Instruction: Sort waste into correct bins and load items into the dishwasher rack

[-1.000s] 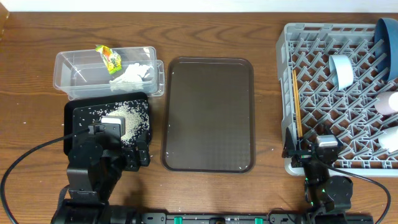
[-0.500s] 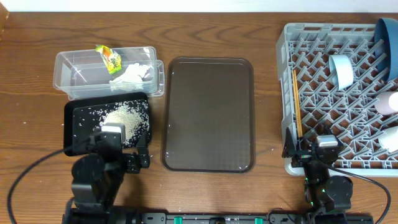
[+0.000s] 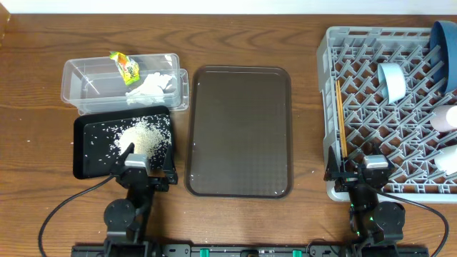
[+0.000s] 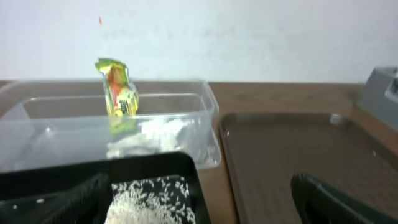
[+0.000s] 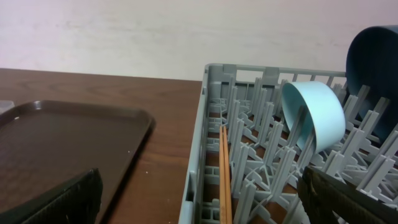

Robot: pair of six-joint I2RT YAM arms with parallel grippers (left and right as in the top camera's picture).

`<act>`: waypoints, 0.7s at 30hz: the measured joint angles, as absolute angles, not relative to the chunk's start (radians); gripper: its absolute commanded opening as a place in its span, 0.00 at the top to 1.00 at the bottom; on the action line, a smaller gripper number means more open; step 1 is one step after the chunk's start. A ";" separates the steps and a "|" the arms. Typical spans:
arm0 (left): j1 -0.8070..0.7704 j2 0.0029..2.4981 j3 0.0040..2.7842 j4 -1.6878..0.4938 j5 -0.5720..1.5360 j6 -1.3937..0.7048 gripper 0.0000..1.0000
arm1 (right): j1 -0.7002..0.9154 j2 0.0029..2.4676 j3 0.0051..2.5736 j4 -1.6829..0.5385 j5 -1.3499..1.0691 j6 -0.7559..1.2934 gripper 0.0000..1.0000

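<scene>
Rice (image 3: 143, 135) lies in the black tray (image 3: 84, 160). The left pincer (image 3: 143, 171) is still above it, wide open and empty. The right pincer (image 3: 360, 171) is likewise open and empty. Sorting appears complete.

- The wrapper (image 3: 124, 66) and the tissue (image 3: 151, 86) lie in the clear tub (image 3: 93, 89).
- Rice (image 3: 143, 135) is heaped in the black tray (image 3: 87, 165).
- The rack (image 3: 327, 71) holds flat chopsticks (image 3: 340, 118), a tilted bowl (image 3: 391, 80), an upright plate (image 3: 444, 46), a pink cup (image 3: 446, 118) and a pale cup (image 3: 448, 158).
</scene>
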State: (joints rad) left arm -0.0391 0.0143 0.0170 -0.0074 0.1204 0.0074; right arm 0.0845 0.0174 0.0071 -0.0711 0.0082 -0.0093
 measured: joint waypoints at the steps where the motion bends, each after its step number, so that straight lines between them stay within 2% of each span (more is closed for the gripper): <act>1: -0.037 0.013 0.017 -0.007 0.120 0.011 0.06 | 0.084 0.017 0.007 -0.070 0.009 -0.009 0.01; 21: -0.033 0.011 0.018 -0.022 0.101 0.028 0.05 | 0.084 0.017 0.007 -0.070 0.009 -0.009 0.01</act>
State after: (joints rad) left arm -0.0334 0.0109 0.0181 -0.0223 0.1009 0.0277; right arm 0.0845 0.0174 0.0071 -0.0704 0.0086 -0.0093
